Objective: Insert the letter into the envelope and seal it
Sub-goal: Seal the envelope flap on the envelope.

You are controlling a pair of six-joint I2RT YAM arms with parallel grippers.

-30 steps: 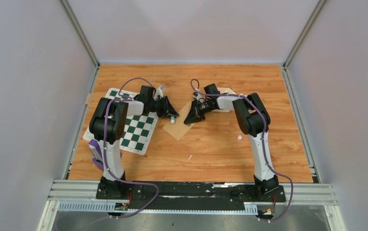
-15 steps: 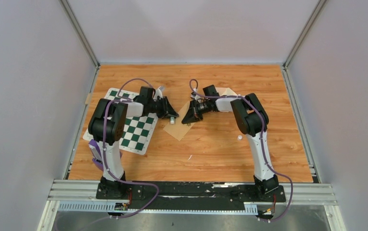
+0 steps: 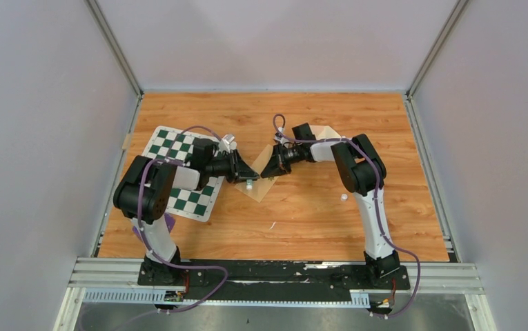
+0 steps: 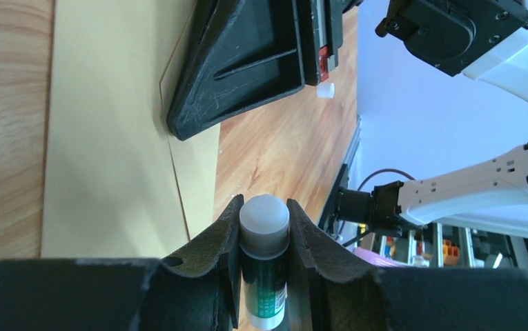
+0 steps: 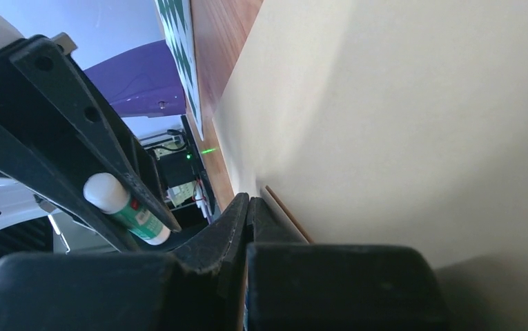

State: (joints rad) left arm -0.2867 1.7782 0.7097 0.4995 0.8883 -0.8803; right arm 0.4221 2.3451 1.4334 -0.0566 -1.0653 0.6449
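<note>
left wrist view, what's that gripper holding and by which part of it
The left gripper holds a glue stick. Its jaws clamp the green body just below the white end, which pokes out past them.

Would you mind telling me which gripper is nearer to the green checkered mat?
Left. The left gripper, holding a glue stick, hovers over the tan envelope just beside the checkered mat; the right gripper is farther right, also at the envelope.

bright, even light; soft shadows; wrist views blurred up close.
</note>
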